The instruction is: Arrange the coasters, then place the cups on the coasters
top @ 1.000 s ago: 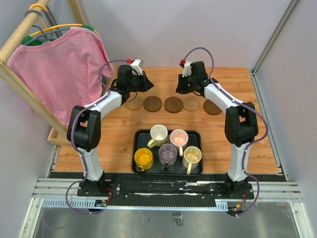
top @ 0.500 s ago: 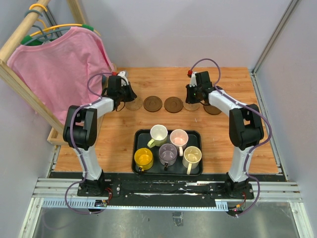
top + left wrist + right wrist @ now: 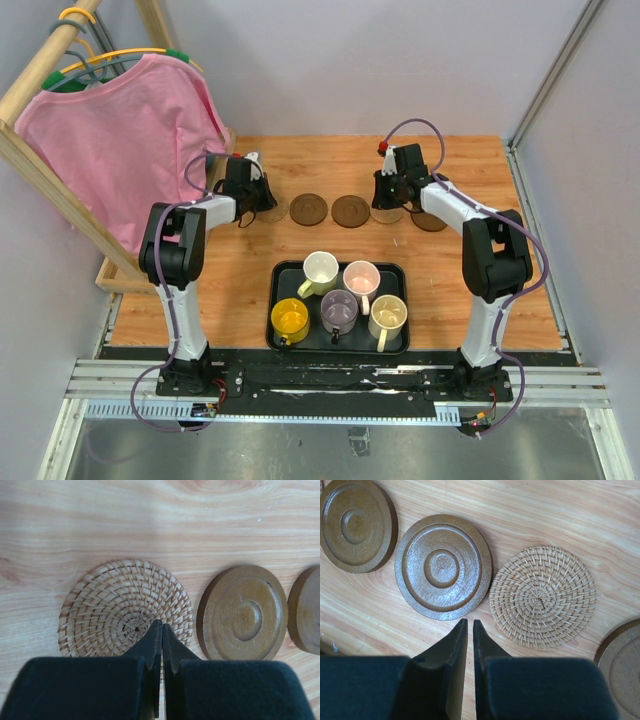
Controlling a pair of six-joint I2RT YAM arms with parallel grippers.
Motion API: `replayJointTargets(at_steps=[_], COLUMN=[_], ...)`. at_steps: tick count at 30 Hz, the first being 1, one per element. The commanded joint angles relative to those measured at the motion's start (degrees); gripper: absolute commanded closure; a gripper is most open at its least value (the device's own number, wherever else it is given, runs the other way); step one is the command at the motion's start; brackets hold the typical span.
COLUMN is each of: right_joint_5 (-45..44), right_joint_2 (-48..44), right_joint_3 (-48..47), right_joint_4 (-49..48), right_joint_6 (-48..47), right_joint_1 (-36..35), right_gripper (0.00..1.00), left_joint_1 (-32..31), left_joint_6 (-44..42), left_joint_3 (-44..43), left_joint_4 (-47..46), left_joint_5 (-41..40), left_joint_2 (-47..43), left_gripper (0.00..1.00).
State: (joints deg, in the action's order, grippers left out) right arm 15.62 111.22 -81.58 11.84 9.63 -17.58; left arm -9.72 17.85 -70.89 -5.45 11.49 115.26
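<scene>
The surface (image 3: 150,520) is pale wood with a fine streaked grain and a smooth, faintly satin finish. On it the woven coasters (image 3: 542,596) look like dry, rough, straw-coloured wicker coiled out from the centre, while the dark wooden coasters (image 3: 443,566) are smooth turned wood with raised rings and a dull varnish sheen. The left fingers (image 3: 150,650) and right fingers (image 3: 456,650) are matt black plastic. By the surface's near edge the tray (image 3: 393,278) is matt black plastic, and the mugs (image 3: 321,268) in it look like smooth glazed ceramic with a soft gloss.
</scene>
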Motion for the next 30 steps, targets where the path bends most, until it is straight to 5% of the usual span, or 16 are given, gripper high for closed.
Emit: replayJointTargets(at_steps=[1, 14, 30], right_joint_5=[2.4, 5.8, 7.5], right_joint_2=[-1.3, -0.6, 3.7], right_joint_3=[0.3, -0.1, -5.6], right_joint_4=[-1.0, -2.3, -1.6], right_joint_6=[1.3, 2.4, 1.1], right_joint_1=[0.6, 0.3, -1.9], right_gripper=[0.89, 0.89, 0.89], left_joint_1=[0.3, 1.5, 1.5], left_joint_6=[-0.6, 0.4, 2.3], left_joint_3=[0.5, 5.0, 4.7], left_joint_4=[1.5, 5.6, -1.3], left_joint_5=[-3.1, -7.6, 0.8], left_joint_2=[0.5, -1.4, -5.2], left_gripper=[0.99, 1.0, 0.99])
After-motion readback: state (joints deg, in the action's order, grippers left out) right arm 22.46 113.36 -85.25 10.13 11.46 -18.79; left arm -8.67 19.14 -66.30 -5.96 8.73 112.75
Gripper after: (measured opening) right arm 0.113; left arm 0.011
